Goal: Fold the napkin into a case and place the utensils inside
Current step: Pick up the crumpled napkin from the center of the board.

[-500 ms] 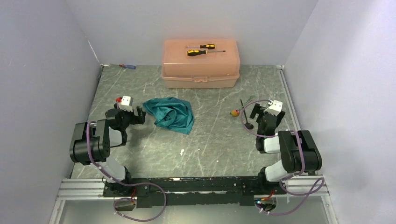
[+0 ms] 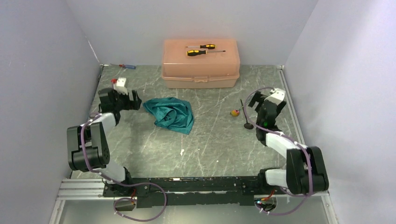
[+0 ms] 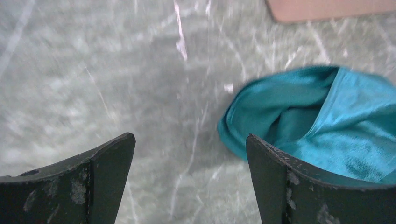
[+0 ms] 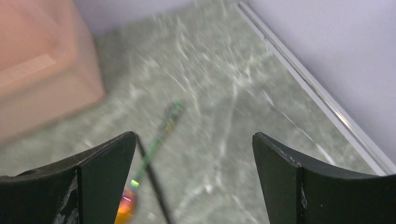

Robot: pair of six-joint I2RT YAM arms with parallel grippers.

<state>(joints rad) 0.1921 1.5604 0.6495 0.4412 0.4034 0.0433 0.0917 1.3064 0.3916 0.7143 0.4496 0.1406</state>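
The napkin (image 2: pixel 170 115) lies in a crumpled heap on the table (image 2: pixel 210 144), in front of the peach box (image 2: pixel 201 65) and a little to the left of it. It is not folded yet.

The black spoon (image 2: pixel 246 119) and the thin fork (image 4: pixel 161 128) lie in front of the box's right end, well apart from the napkin. A small orange blob (image 2: pixel 235 112) sits at the fork's near end. The right wrist picture is blurry, so I cannot tell if the spoon and fork touch.

The left gripper (image 2: pixel 133 101) hangs just to the left of the napkin, on the side away from the box's middle. Its jaws are wide apart and hold nothing. One finger (image 3: pixel 280 182) hides the napkin's near edge in the wrist view.

The right gripper (image 2: pixel 254 106) hangs just to the right of the spoon and fork, out past the box's right corner. Its jaws are wide apart too, and hold nothing.

Two yellow-and-black screwdrivers (image 2: pixel 201 50) lie on the box's lid. A small red-and-blue screwdriver (image 2: pixel 127 66) lies by the back wall, left of the box.
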